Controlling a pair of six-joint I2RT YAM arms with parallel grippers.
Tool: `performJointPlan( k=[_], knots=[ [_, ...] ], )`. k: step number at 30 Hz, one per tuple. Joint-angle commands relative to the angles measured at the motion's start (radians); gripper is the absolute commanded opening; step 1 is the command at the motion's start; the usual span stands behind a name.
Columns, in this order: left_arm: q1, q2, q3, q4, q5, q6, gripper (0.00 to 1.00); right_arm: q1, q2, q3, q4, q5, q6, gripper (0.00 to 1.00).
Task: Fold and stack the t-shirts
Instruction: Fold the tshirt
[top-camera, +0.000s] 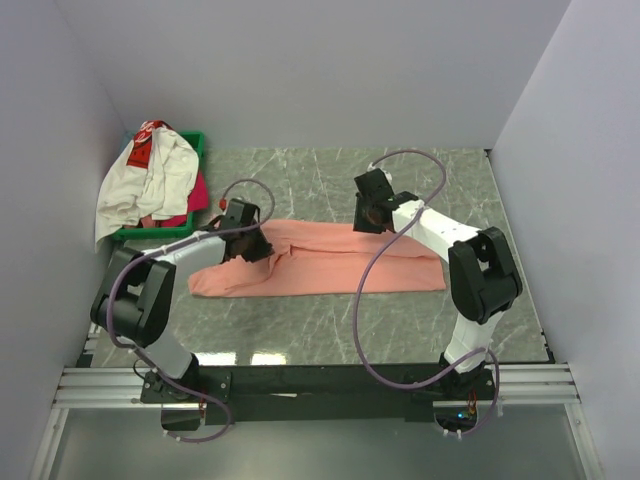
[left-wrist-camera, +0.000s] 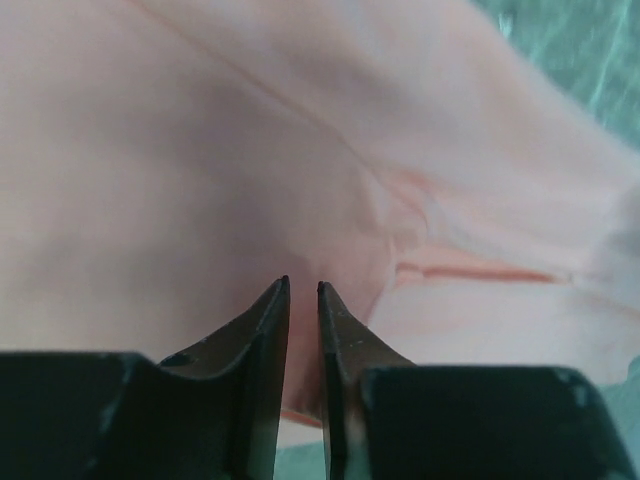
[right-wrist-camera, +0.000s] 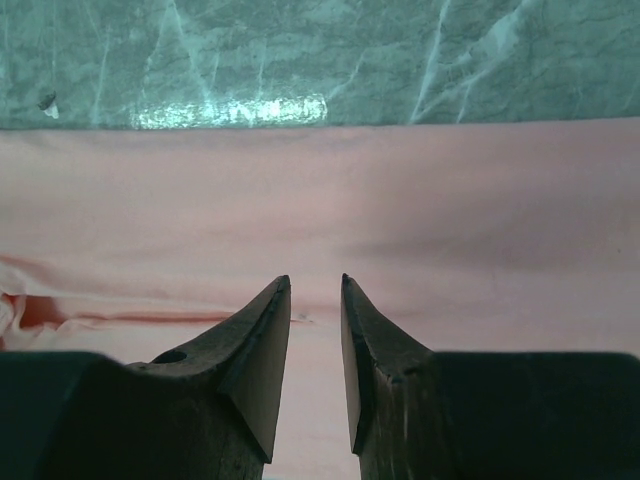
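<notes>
- Marble-patterned table (top-camera: 300, 170) carries the salmon-pink t-shirt (top-camera: 330, 262), spread in a long band beneath both sets of fingers
- left gripper (top-camera: 250, 245) (left-wrist-camera: 302, 288): tips nearly together, only a slit between them, low over a seam; I cannot tell whether they nip the cloth
- right gripper (top-camera: 372, 215) (right-wrist-camera: 315, 282): fingers a little apart, flat cloth between them, the shirt's edge just beyond the tips
- white t-shirt (top-camera: 150, 175) and magenta t-shirt (top-camera: 198, 190) lie heaped in the green tray (top-camera: 195, 140), well beyond the left fingers

A grey-green marbled bench (top-camera: 300, 330) is seen; a plain salmon-pink cloth t-shirt (top-camera: 310, 268) is spread lengthwise across its middle; a green plastic tray (top-camera: 196, 143) is set at its far left corner.
</notes>
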Motion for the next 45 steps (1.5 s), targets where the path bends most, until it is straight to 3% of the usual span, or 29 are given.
performJointPlan(
  k=[1, 6, 8, 11, 15, 19, 22, 26, 29, 34, 38, 41, 45],
  knots=[
    [-0.058, -0.058, -0.044, 0.055, 0.069, 0.007, 0.23, -0.023, -0.057, -0.017, 0.002, 0.033, -0.018, 0.34],
    [-0.089, -0.136, -0.139, 0.087, 0.100, 0.017, 0.25, -0.079, -0.047, -0.021, 0.001, 0.028, -0.036, 0.36],
    [-0.087, -0.156, -0.150, 0.068, 0.074, 0.012, 0.31, -0.099, -0.040, -0.009, -0.015, 0.039, -0.044, 0.36],
    [-0.083, -0.219, -0.158, 0.012, -0.012, -0.049, 0.41, -0.121, -0.017, 0.014, -0.051, 0.068, -0.059, 0.38],
    [-0.067, -0.265, -0.118, -0.095, -0.226, -0.192, 0.54, -0.160, 0.005, 0.015, -0.084, 0.103, -0.038, 0.40],
    [-0.058, -0.128, -0.006, -0.187, -0.369, -0.293, 0.67, -0.181, 0.038, 0.015, -0.102, 0.096, -0.015, 0.43],
    [-0.052, 0.035, 0.123, -0.296, -0.423, -0.348, 0.69, -0.183, 0.060, 0.003, -0.114, 0.091, -0.001, 0.48],
    [-0.041, 0.185, 0.271, -0.319, -0.420, -0.327, 0.68, -0.184, 0.080, -0.006, -0.154, 0.077, 0.020, 0.50],
    [-0.037, 0.300, 0.402, -0.356, -0.414, -0.263, 0.68, -0.181, 0.066, -0.047, -0.156, 0.033, 0.027, 0.50],
    [-0.034, 0.489, 0.673, -0.380, -0.380, -0.028, 0.65, -0.168, -0.006, -0.145, -0.139, -0.070, 0.043, 0.49],
    [-0.031, 0.616, 0.870, -0.367, -0.331, 0.157, 0.64, -0.088, -0.095, -0.262, -0.079, -0.182, 0.115, 0.49],
    [-0.027, 0.710, 1.002, -0.318, -0.264, 0.271, 0.64, -0.005, -0.178, -0.363, 0.002, -0.232, 0.232, 0.49],
    [-0.026, 0.780, 1.120, -0.175, -0.034, 0.429, 0.67, 0.182, -0.257, -0.465, 0.210, -0.344, 0.495, 0.49]
  ],
)
